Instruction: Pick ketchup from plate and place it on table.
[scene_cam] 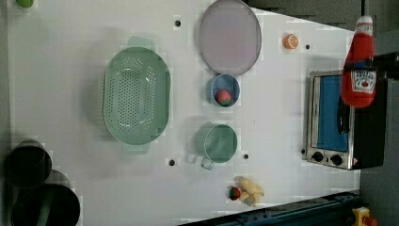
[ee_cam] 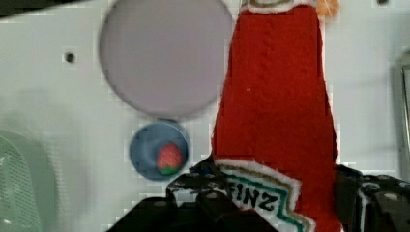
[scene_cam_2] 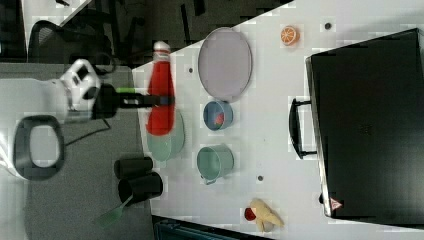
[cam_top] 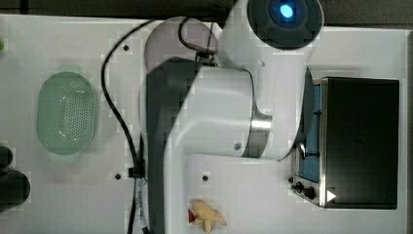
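**Ketchup held aloft, plate bare**

The gripper (scene_cam_2: pixel 161 100) is clamped on the ketchup (scene_cam_2: pixel 160 95) at its label band, holding the bottle in the air, well clear of the table (scene_cam: pixel 70 28). The plate (scene_cam: pixel 229 36) lies bare in the left view. Just beside it sits a small blue dish (scene_cam: pixel 223 90) containing a strawberry piece (scene_cam: pixel 223 97).

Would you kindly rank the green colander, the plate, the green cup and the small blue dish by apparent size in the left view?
1. Green colander, clearly largest.
2. Plate.
3. Green cup.
4. Small blue dish, holding a strawberry piece; only slightly smaller than the cup.
All four sit on the table, so nearness hardly skews this.
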